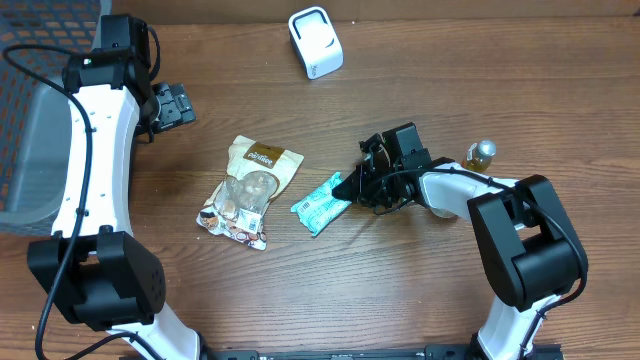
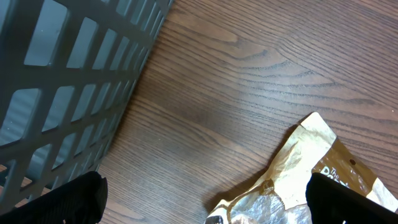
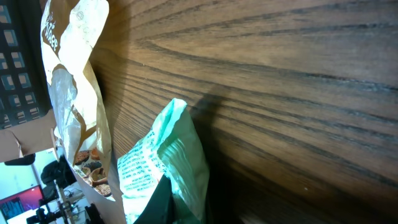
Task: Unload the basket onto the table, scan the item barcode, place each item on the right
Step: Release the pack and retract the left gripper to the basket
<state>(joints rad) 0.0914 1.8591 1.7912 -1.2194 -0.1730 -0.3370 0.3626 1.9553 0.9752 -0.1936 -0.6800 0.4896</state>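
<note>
A teal snack packet [image 1: 320, 205] lies on the wood table with its right end pinched in my right gripper [image 1: 348, 188], which is shut on it. In the right wrist view the packet [image 3: 165, 165] fills the lower middle, printed side to the left, and a dark finger [image 3: 158, 205] presses against it. The white barcode scanner [image 1: 315, 42] stands at the back of the table, apart from the packet. My left gripper [image 1: 178, 103] hovers at the far left, open and holding nothing; its fingers [image 2: 62, 202] stand wide apart beside the corner of a brown bag [image 2: 311, 168].
A brown and clear snack bag [image 1: 250, 190] lies left of the packet. A grey slatted basket [image 1: 20, 150] sits at the table's left edge, close to the left gripper [image 2: 205, 202]. A small gold-capped bottle [image 1: 481, 153] stands behind the right arm.
</note>
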